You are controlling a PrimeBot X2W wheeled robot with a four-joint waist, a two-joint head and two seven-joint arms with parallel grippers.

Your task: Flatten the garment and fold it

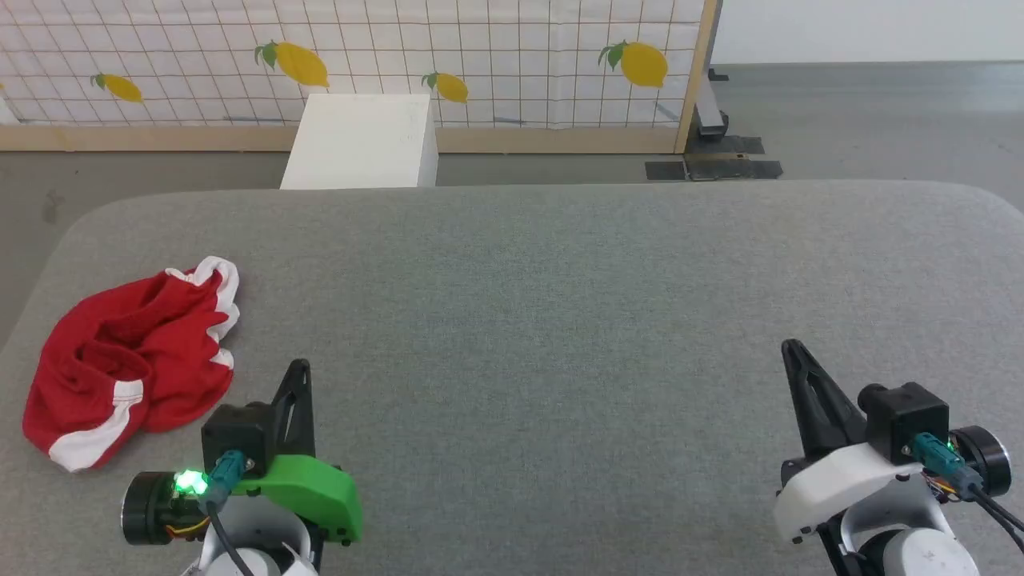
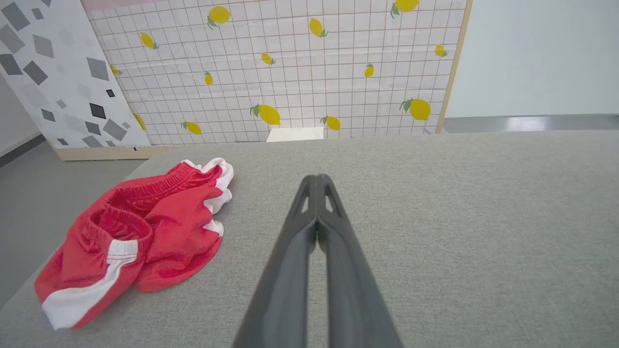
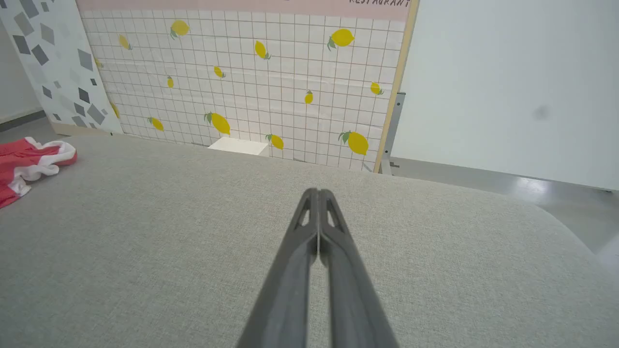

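The garment (image 1: 132, 356), red shorts with white trim, lies crumpled in a heap near the left edge of the grey table (image 1: 560, 304). In the left wrist view the garment (image 2: 130, 237) shows its gathered waistband and a white stripe. My left gripper (image 1: 300, 366) hovers just right of the heap, shut with nothing in it, its tips (image 2: 316, 178) pressed together. At the lower right, far from the fabric, my right gripper (image 1: 792, 346) is shut and empty too, fingertips (image 3: 316, 191) together. A corner of the garment (image 3: 29, 162) appears at the left edge of the right wrist view.
A white box (image 1: 364, 140) stands on the floor just beyond the table's far edge. Behind it runs a tiled partition with lemon prints (image 1: 480, 56) on a wooden base. The table's rounded corners drop off to grey floor at left and right.
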